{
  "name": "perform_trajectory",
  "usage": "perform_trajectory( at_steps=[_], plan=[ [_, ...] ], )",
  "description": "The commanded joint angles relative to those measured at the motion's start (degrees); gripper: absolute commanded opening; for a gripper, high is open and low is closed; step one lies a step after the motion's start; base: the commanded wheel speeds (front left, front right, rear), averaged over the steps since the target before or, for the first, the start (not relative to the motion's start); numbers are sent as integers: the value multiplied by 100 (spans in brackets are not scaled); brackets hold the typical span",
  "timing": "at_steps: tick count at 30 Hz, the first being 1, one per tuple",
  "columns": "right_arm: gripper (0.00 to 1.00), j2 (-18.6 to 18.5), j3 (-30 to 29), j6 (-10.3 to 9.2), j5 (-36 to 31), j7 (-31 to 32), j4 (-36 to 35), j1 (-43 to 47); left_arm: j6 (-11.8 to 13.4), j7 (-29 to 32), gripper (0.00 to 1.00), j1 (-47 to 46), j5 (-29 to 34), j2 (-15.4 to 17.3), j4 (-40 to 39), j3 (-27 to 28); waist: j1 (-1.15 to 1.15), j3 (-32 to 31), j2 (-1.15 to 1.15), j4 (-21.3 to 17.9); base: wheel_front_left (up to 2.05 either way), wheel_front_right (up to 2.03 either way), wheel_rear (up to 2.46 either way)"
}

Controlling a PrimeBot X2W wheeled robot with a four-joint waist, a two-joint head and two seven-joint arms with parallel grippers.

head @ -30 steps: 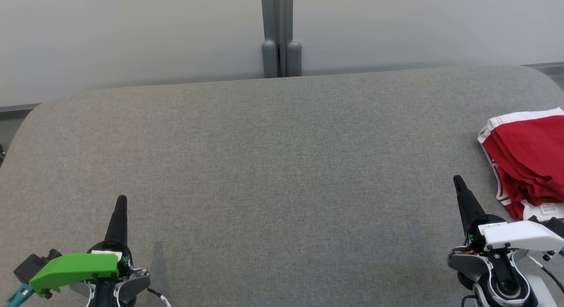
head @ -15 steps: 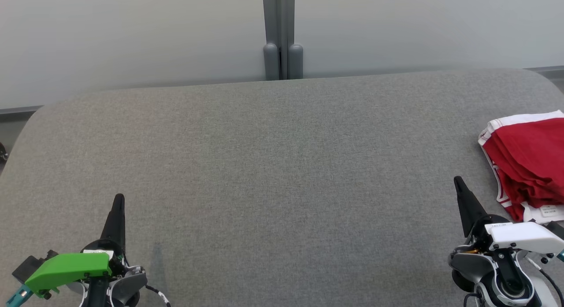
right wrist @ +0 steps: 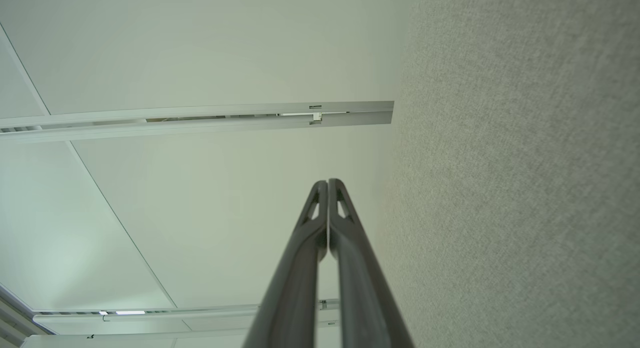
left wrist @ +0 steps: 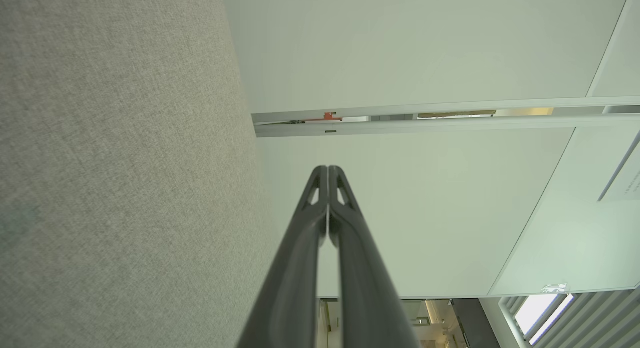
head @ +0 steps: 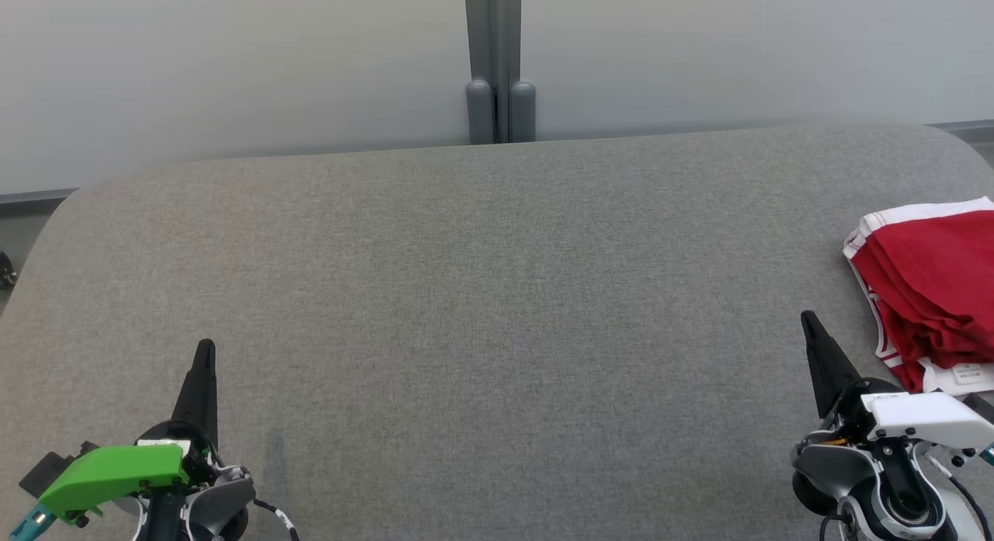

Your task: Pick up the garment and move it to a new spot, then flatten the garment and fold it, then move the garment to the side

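We see the red garment (head: 932,277) with white trim lying folded in layers at the right side of the grey table (head: 497,293). The right border of the head view cuts it off, so we cannot tell how near it lies to the table's edge.

Both grippers hold nothing. The left gripper (head: 203,358) is at the lower left, its two dark fingers pressed together into one point, well apart from the garment. The right gripper (head: 813,327) is at the lower right, also fully closed and empty. It is just beside the garment's near corner but not touching it, as far as we can judge.

We judge that the folding and the move to the side are done. The danger from here is mostly on the right. If the right arm swings outward or goes lower, the finger tip or the white wrist cover (head: 924,413) could catch the white hem and drag the top layers, and the fold would open. If the garment hangs partly over the edge, a small push could make it slide down.
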Motion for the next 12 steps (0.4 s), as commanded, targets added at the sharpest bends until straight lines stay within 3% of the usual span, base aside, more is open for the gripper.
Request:
perform_trajectory(
  at_steps=[1,12],
  plan=[
    [0,8,-15,2,0,30,10,-62,-33,16,0,-81,-16,-4,11,15,0,0,0,0,0,0,0],
    [0,24,-39,2,-26,45,12,-65,-28,35,0,-82,9,-14,11,36,0,0,0,0,0,0,0]
  ],
)
